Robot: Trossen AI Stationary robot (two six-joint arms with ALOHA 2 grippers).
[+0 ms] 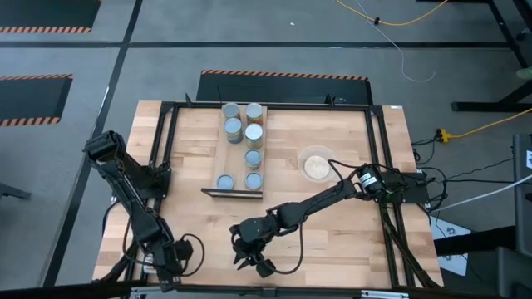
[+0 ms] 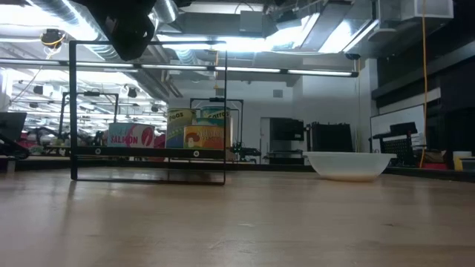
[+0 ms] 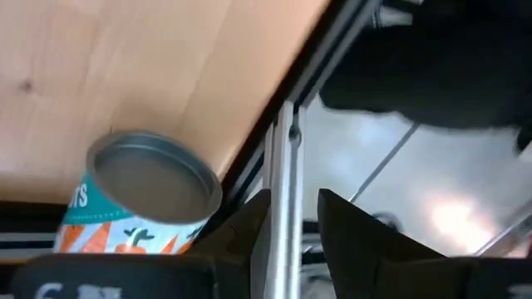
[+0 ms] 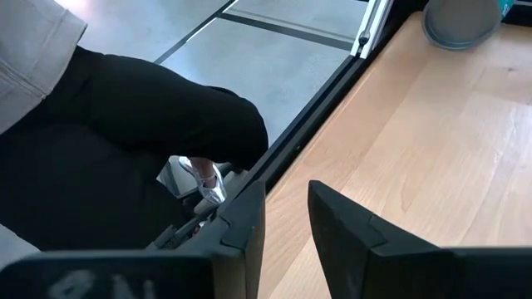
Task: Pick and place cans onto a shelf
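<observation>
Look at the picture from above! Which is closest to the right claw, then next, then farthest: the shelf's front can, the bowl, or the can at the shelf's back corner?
From the right claw:
1. Front can, on the shelf's near end.
2. Bowl, off the shelf, toward the right arm's side.
3. Back-corner can, at the shelf's far end.

The table (image 1: 332,241) is smooth light wood with thin black metal bars at its edges. The cans (image 1: 253,131) have shiny silver metal tops and bright paper labels. The bowl (image 2: 349,165) looks like smooth white plastic.
</observation>
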